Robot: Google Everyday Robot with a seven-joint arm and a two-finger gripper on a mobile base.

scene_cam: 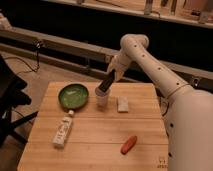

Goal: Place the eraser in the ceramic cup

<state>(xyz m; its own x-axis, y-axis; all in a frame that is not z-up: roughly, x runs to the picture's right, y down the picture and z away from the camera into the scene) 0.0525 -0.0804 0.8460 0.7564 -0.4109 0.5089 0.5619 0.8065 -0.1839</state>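
A white ceramic cup [102, 97] stands upright near the middle back of the wooden table [95, 145]. My gripper [106, 84] hangs right over the cup's mouth, a dark object in its grip pointing down into it. A pale flat eraser [122, 104] lies on the table just right of the cup, apart from the gripper. My white arm [150, 62] reaches in from the right.
A green bowl [73, 96] sits left of the cup. A white tube [63, 131] lies in front of the bowl. An orange carrot-like object [129, 144] lies front right. A dark chair [10, 100] stands left of the table; a railing runs behind.
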